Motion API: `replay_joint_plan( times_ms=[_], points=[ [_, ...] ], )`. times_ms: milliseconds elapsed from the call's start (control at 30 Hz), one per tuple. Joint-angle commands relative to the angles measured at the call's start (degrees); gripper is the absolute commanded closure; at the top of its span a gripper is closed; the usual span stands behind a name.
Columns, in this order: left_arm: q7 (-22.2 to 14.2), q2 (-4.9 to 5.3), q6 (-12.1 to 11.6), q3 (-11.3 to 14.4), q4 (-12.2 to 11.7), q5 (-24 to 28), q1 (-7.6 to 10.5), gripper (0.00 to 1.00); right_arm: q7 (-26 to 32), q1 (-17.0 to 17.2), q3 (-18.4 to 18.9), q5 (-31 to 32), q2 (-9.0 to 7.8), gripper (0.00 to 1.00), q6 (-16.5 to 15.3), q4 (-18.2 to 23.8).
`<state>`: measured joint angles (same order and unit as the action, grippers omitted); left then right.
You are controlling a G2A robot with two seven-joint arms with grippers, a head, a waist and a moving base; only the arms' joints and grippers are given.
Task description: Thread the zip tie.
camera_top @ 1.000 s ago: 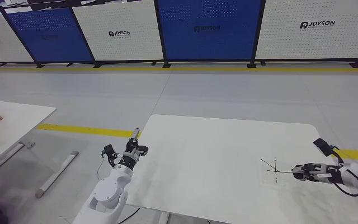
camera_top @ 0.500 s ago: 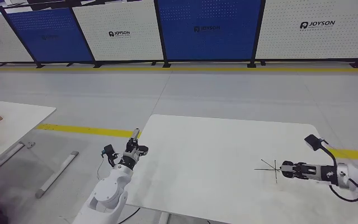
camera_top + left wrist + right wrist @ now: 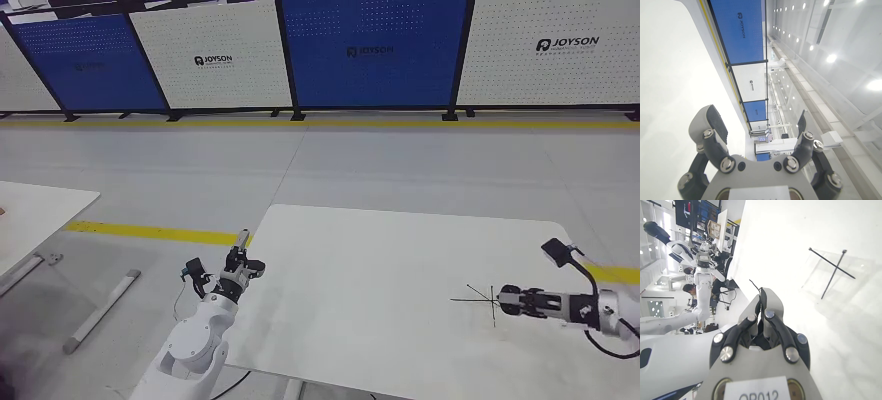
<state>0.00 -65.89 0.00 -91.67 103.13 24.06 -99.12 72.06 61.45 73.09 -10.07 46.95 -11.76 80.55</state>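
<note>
Room: blue and white pegboard panels point(image 3: 370, 50) line the far wall, and a yellow floor line point(image 3: 150, 232) runs beyond your white tabletop point(image 3: 380, 270).
Right side: your right gripper point(image 3: 503, 300) sits over the right part of the tabletop. Its fingers point(image 3: 772, 298) are pressed together, pinching a zip tie point(image 3: 754, 284).
Held piece: the zip tie is thin and black. In the right wrist view you can see a short curved end poking out past the fingertips.
On the surface: two crossed zip ties point(image 3: 836, 267), also black, lie one across the other on a clear sheet point(image 3: 848, 260) that is flat on the tabletop. They are near the right gripper but apart from it.
Left side: your left gripper point(image 3: 757, 115) is at the left edge of the tabletop, well apart from the right one. Its fingers are spread wide with nothing between them, and they point out toward the panels.
</note>
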Motion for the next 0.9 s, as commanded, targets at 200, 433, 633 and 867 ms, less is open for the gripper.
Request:
replay_joint_plan(
  times_ms=[200, 433, 633, 867],
  points=[
    [0.0, 0.0, 0.0, 0.0, 0.0, 0.0, 0.0, 0.0, -1.1, 3.2, -0.4, -6.4, 0.53, 1.0, -7.7, 6.9],
    [0.0, 0.0, 0.0, 0.0, 0.0, 0.0, 0.0, 0.0, -1.1, 3.2, -0.4, -6.4, 0.53, 1.0, -7.7, 6.9],
    [0.0, 0.0, 0.0, 0.0, 0.0, 0.0, 0.0, 0.0, -1.1, 3.2, -0.4, -6.4, 0.53, 1.0, -7.7, 6.9],
    [0.0, 0.0, 0.0, 0.0, 0.0, 0.0, 0.0, 0.0, -4.9, 4.0, -0.7, -7.1, 0.85, 1.0, -7.7, 8.2]
  ],
)
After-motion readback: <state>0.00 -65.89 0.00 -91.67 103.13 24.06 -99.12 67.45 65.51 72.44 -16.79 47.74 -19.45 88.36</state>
